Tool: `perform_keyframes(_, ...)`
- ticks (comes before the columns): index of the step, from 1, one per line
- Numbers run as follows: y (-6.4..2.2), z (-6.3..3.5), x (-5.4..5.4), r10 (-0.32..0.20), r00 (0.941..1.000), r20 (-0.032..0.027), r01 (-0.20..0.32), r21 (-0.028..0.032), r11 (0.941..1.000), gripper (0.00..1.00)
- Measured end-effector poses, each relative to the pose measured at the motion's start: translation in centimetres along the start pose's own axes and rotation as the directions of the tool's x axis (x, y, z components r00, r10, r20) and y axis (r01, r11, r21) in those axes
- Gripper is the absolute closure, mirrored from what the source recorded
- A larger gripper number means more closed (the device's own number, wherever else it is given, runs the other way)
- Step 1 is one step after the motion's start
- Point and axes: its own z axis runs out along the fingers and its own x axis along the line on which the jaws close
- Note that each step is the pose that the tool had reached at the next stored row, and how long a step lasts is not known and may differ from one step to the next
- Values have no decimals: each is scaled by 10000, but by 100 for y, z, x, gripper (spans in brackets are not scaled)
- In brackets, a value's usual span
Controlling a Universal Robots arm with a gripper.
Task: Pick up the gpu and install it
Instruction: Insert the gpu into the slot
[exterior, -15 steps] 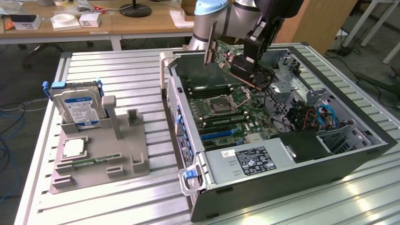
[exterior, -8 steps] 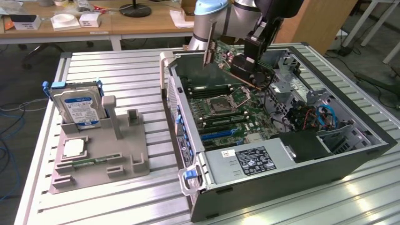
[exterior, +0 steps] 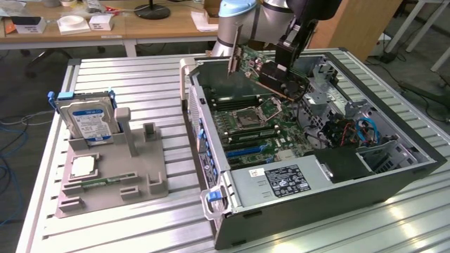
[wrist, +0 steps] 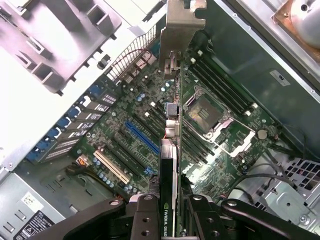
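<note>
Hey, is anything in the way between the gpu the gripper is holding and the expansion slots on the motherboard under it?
Nothing visible does. The gripper holds the gpu in the air over the open case. The motherboard slots below it, the blue slot among them, lie uncovered.

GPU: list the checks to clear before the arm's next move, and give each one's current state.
1. Grip: gripper shut on the gpu, card clamped edge-on: ok.
2. Height: gpu hangs clear above the motherboard: ok.
3. Blue expansion slot empty: ok.
4. Card parallel to that slot: not ok, it sits at an angle to it.
5. Silver end bracket straight and undamaged: cannot tell.
</note>
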Motion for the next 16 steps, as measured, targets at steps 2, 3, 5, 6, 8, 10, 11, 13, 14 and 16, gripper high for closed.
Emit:
perform_keyframes(2,0,0,0,-70,10000,-4,70,-1,10000,74)
perform_keyframes(3,0,0,0,-104,9999,-7,104,-2,9999,74)
perform_keyframes(5,0,0,0,-171,9999,-11,171,-4,9999,74)
perform_keyframes(6,0,0,0,-205,9998,-13,205,-4,9998,74)
perform_keyframes(8,0,0,1,-271,9996,-18,271,-6,9996,74)
perform_keyframes(10,0,0,1,-335,9994,-22,335,-8,9994,74)
perform_keyframes(11,0,0,1,-369,9993,-25,369,-9,9993,74)
perform_keyframes(13,0,0,1,-434,9991,-30,434,-10,9991,74)
perform_keyframes(14,0,0,1,-469,9989,-32,469,-11,9989,74)
perform_keyframes(16,-1,0,2,-536,9986,-36,536,-13,9986,74)
